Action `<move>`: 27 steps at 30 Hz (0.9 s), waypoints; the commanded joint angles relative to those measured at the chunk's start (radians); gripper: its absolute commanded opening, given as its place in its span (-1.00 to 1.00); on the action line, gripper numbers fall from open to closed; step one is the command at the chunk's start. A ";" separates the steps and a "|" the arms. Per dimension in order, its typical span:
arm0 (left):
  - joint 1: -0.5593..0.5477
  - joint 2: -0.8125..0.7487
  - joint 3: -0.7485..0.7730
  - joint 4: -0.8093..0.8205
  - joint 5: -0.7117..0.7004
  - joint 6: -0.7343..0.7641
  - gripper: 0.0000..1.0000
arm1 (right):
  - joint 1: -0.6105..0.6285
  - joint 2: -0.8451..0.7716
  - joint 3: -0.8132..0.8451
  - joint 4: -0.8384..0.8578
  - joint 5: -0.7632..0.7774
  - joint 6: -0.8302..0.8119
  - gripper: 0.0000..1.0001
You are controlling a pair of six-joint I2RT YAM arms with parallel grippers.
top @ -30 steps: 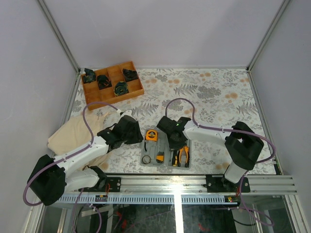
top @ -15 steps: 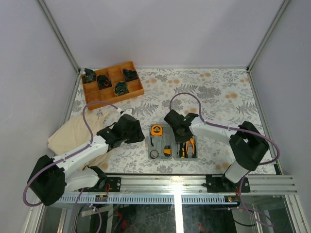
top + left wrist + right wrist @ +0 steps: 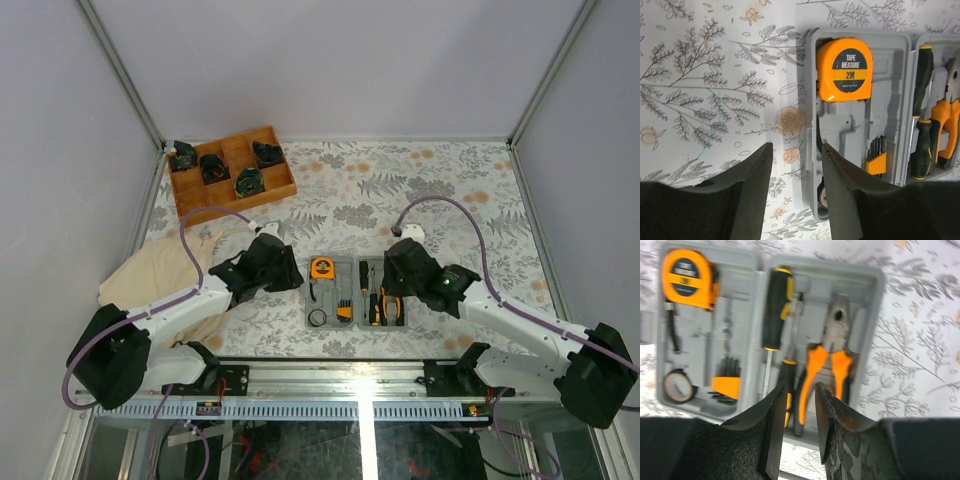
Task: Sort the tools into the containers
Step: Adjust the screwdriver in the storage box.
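The left hand [image 3: 796, 165] is open. Its two black fingers [image 3: 745, 195] stand apart with nothing between them but the flowery cover of the desk [image 3: 715, 75] and the rim of the grey case. They look dull and a bit rough. One finger hangs over the left edge of the grey case [image 3: 855, 125], and the other over the desk just beside it.

The right hand [image 3: 801, 400] is open too, with a small gap and nothing held. It hangs over the right half of the case.

The case is flat, hard plastic, lying open in two halves at the near middle of the desk, between the two arms. All the tools lie in it.

- Left half: the round orange tape measure [image 3: 845, 70] at the far end, an orange holder [image 3: 725, 385] with thin black bits, and a black ring [image 3: 676, 386].
- Right half: a long screwdriver [image 3: 775, 305] with a black and yellow handle, a short screwdriver [image 3: 921, 150], and pliers [image 3: 837, 335] with smooth orange handles.

The left wrist view cuts off the right half, and a finger hides most of the ring. The right wrist view is blurry, and its fingers cover the ends of the pliers' handles.

Far back on the left sits a wooden tray [image 3: 230, 165] with dark parts too small to make out. A tan cloth [image 3: 150, 280] lies under the left arm.
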 commanded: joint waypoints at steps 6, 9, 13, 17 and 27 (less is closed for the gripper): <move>0.016 0.056 -0.044 0.213 0.060 0.036 -0.16 | -0.074 -0.114 -0.077 -0.044 0.032 0.058 -0.28; 0.016 0.077 -0.047 0.211 0.062 0.047 -0.18 | -0.085 -0.129 -0.080 -0.052 0.039 0.069 -0.27; 0.016 0.096 -0.048 0.200 0.057 0.058 -0.21 | -0.095 -0.126 -0.081 -0.052 0.032 0.070 -0.25; 0.017 0.109 -0.051 0.200 0.073 0.063 -0.34 | -0.098 -0.123 -0.082 -0.053 0.031 0.068 -0.24; 0.016 0.127 -0.091 0.271 0.139 0.046 -0.83 | -0.176 -0.115 -0.126 -0.069 -0.010 0.138 -0.21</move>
